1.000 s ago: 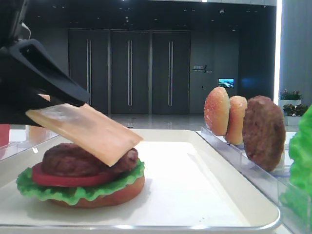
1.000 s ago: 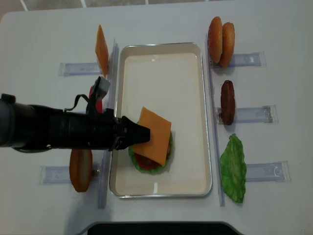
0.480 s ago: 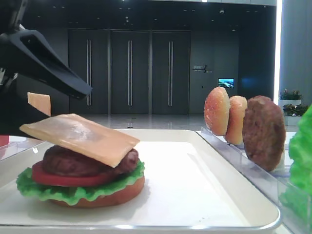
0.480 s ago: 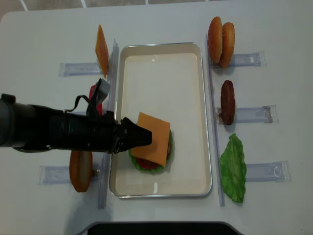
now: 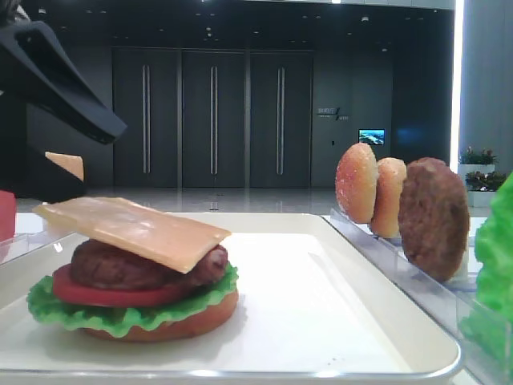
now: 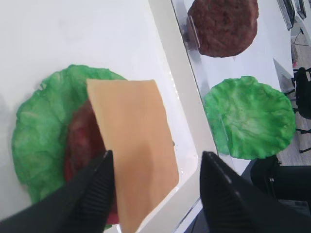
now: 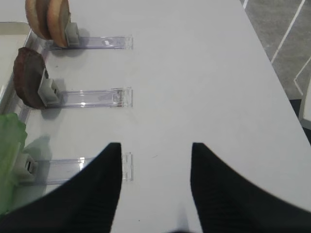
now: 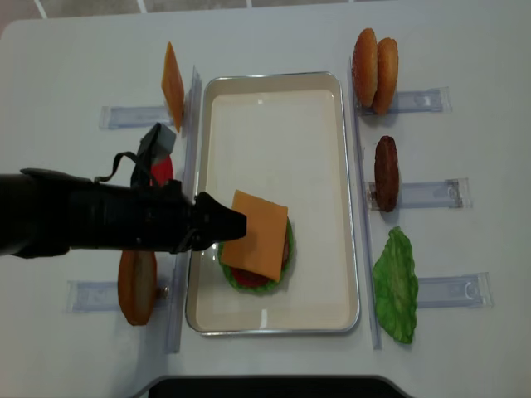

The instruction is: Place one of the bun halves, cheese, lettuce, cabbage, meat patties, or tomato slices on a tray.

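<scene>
A white table (image 8: 274,37) carries the cream tray (image 8: 274,124), flanked by clear racks (image 8: 423,193) holding spare bun halves (image 8: 374,70), a patty (image 8: 386,172) and lettuce (image 8: 397,286). The left gripper (image 8: 236,224) hovers over the burger on the tray, jaws apart and empty. On the tray a stack of bun, lettuce, tomato and patty bears the cheese (image 8: 258,235), lying tilted on top. The right gripper (image 7: 155,170) hangs over bare table, jaws apart.
</scene>
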`<state>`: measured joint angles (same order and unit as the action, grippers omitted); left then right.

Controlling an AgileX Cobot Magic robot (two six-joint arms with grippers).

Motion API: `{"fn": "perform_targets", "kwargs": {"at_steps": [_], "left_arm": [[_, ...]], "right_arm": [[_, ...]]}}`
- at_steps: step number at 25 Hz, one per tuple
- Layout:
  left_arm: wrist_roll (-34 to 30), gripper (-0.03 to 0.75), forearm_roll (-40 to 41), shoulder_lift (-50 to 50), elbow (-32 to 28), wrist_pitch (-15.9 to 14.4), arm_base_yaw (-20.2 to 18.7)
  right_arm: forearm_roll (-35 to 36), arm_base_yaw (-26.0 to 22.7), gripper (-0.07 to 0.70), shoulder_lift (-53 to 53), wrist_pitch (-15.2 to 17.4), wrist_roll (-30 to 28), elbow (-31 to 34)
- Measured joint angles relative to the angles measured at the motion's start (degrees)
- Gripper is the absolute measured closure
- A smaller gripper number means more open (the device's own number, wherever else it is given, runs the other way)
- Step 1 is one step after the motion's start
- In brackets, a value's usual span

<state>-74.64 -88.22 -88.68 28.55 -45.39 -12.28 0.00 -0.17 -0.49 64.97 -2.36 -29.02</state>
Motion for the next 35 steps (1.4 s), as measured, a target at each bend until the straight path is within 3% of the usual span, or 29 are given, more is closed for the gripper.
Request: {"fn": "perform_targets", "kwargs": {"at_steps": [13, 17, 21, 25, 27, 29, 32, 35], "left_arm": [[6.0, 0.286, 4.5, 3.1, 0.1, 0.4, 0.0], [8.9, 0.286, 7.3, 3.4, 2.7, 0.5, 0.0], [17.5, 0.286, 15.7, 5.0, 8.1, 0.5, 0.0], [34.4, 0.286, 32.9, 6.7, 16.5, -0.1, 0.0], [44.7, 0.286, 44.0, 7.0, 21.9, -2.2, 0.0], [55.6, 0.286, 56.7, 7.0, 26.9, -6.2, 0.0], [65.9, 0.286, 72.2, 7.0, 33.7, -13.3, 0.0], [71.4, 0.286, 83.4, 7.0, 38.6, -19.7, 0.0]], "right_arm": [[0.0, 0.0, 0.313, 0.0, 0.0, 0.0, 0.0], [0.0, 0.0, 0.313, 0.0, 0.0, 0.0, 0.0], [0.0, 0.0, 0.313, 0.0, 0.0, 0.0, 0.0], [0.0, 0.0, 0.313, 0.0, 0.0, 0.0, 0.0], [0.0, 0.0, 0.313, 0.0, 0.0, 0.0, 0.0], [0.0, 0.0, 0.313, 0.0, 0.0, 0.0, 0.0], [0.0, 0.0, 0.313, 0.0, 0.0, 0.0, 0.0], [0.0, 0.0, 0.313, 0.0, 0.0, 0.0, 0.0]]}}
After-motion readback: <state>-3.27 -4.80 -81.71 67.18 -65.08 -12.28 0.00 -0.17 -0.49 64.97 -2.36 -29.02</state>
